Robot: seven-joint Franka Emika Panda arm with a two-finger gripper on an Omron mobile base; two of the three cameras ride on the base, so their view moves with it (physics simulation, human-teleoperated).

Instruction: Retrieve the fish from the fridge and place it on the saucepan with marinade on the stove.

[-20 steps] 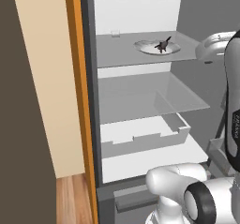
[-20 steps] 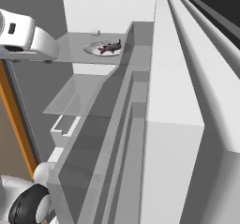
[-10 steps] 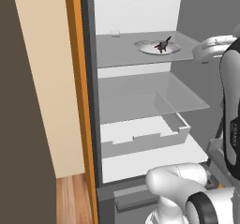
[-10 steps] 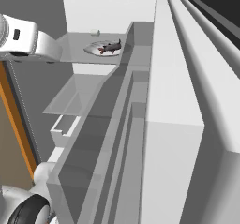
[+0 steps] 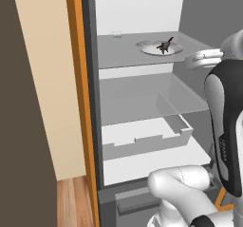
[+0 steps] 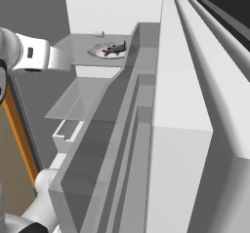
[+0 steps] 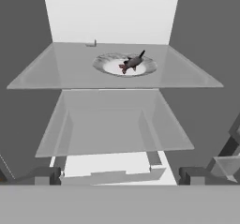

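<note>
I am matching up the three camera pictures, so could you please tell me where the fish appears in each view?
Left base view: the fish lies upper right of centre, on the plate on the fridge's top shelf.
Right base view: fish upper left of centre, on the plate.
Hand view: fish just above centre, on the plate.
Shared landmark: the pale plate under it.

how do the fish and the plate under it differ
The fish is dark grey-black with a reddish end; the plate is pale. The fish is far smaller than the plate. The fish is long and thin, tail raised; the plate is round, shallow and lies flat. Both sit on the fridge's top shelf.
</note>
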